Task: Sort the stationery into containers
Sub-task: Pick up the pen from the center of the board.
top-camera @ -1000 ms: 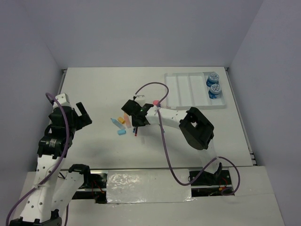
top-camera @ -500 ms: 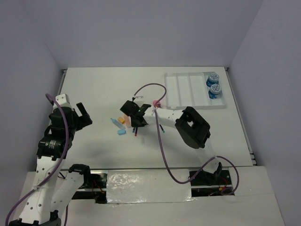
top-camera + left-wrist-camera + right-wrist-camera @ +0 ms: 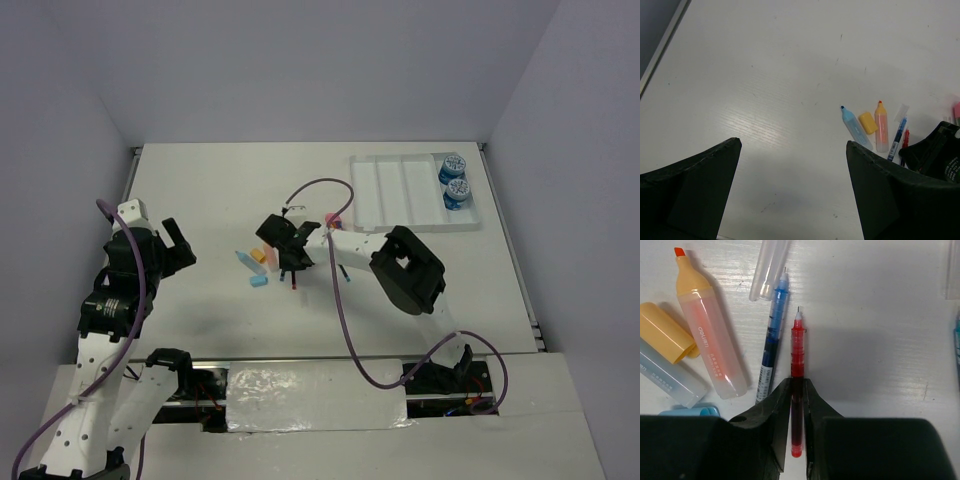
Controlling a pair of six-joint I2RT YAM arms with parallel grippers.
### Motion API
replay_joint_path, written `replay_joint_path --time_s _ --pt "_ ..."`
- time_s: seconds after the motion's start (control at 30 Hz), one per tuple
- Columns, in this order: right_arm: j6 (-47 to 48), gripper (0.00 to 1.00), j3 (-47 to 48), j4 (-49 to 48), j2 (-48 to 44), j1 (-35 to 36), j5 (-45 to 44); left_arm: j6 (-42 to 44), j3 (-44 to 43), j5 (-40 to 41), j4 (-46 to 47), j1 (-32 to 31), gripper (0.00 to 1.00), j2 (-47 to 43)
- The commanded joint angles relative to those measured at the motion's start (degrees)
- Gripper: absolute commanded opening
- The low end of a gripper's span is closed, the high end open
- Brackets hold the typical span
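Observation:
My right gripper (image 3: 798,385) is low over the table with both jaws pressed against a thin red pen (image 3: 797,347), whose tip points away from me. Beside it lie a blue pen (image 3: 772,335), an orange marker (image 3: 710,345), a yellow cap (image 3: 665,337) and a light-blue marker (image 3: 670,377). From above, the right gripper (image 3: 285,258) sits mid-table over this cluster. The white tray (image 3: 400,190) at the back right holds two blue rolls (image 3: 452,165) in its right compartment. At the far left my left gripper (image 3: 175,245) hangs open and holds nothing.
A pink item (image 3: 332,217) lies near the tray's front left corner. A light-blue cap (image 3: 258,281) rests just left of the pens. A clear pen cap (image 3: 769,267) lies beyond the blue pen. The right arm's purple cable (image 3: 345,290) loops across the middle.
The right gripper's jaws have narrowed onto the red pen, and its arm has shifted slightly left. The left arm has not moved.

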State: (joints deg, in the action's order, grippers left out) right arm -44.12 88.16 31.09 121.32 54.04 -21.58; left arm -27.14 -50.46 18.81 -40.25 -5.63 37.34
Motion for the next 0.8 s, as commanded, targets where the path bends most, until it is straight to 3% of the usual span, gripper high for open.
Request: replay_joint_path --time_s 0.0,0.1,0.4,0.43,0.63,0.77 --pt "-1.5 0.20 -1.2 0.1 -0.1 -0.8 0.5 0.4 0.0 0.4 1.9 -0.3 0.99 -0.3" --pt "-1.9 0.09 -1.7 0.2 -0.9 -1.3 0.8 0.4 0.1 0.4 1.8 -0.3 0.99 -0.3" --pt "-1.1 0.05 -2.3 0.3 -7.8 -3.6 1.4 0.1 -0.1 0.9 1.6 -0.3 0.99 0.7" --pt "-0.5 0.00 -1.9 0.8 -10.0 -3.9 0.5 0.3 0.0 0.2 1.8 -0.3 0.99 0.8" --pt "5.0 0.00 -6.1 2.1 -22.9 -4.3 -2.5 -1.7 -1.6 -2.2 1.7 -0.3 0.99 3.0" --pt "10.4 0.00 -15.4 1.7 -37.1 -4.5 -2.2 -7.2 0.6 -14.6 6.6 -1.0 0.99 5.6"
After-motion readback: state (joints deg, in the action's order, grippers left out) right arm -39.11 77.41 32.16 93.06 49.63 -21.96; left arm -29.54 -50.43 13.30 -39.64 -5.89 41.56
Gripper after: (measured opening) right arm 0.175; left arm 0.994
